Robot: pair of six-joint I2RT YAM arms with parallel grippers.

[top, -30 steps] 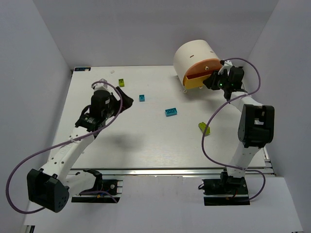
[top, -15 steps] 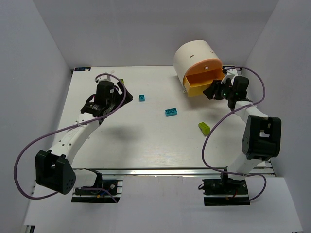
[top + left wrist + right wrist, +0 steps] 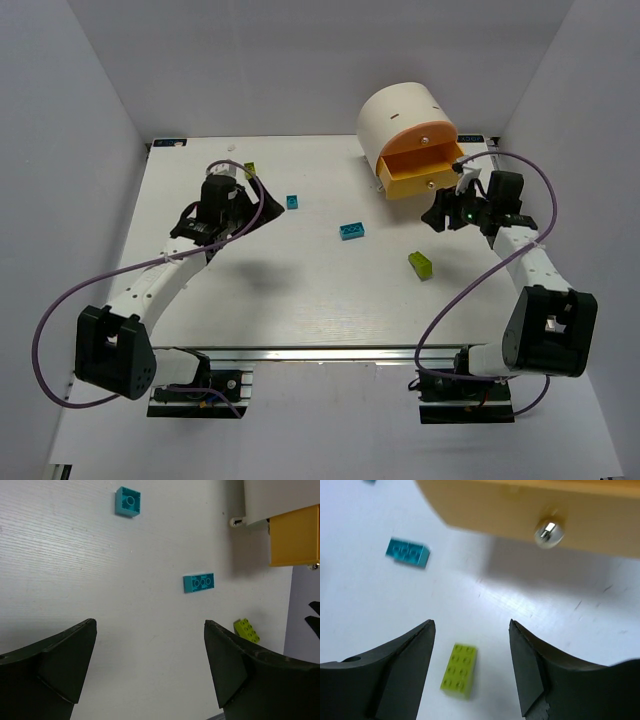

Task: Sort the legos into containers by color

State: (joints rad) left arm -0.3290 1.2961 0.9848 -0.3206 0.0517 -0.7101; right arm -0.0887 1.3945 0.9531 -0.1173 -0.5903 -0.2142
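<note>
A cream-white cabinet [image 3: 403,113] stands at the back right with an orange drawer [image 3: 422,145] and, below it, a yellow drawer [image 3: 420,182] pulled out. On the table lie a cyan square lego [image 3: 292,202], a cyan long lego [image 3: 351,231], a lime lego [image 3: 421,264] and a small lime lego [image 3: 250,171]. My left gripper [image 3: 258,198] is open and empty, left of the cyan square [image 3: 128,502]. My right gripper [image 3: 437,212] is open and empty, just in front of the yellow drawer's knob [image 3: 547,532], with the lime lego [image 3: 459,670] below it.
The white walls close the table on the left, back and right. The left wrist view shows the cyan long lego [image 3: 198,582], the lime lego [image 3: 246,630] and the yellow drawer [image 3: 295,536]. The right wrist view shows the cyan long lego [image 3: 408,552].
The yellow drawer has slid out of the cabinet. My right gripper has let go of its knob and drawn back toward the front. My left gripper has hardly moved.
</note>
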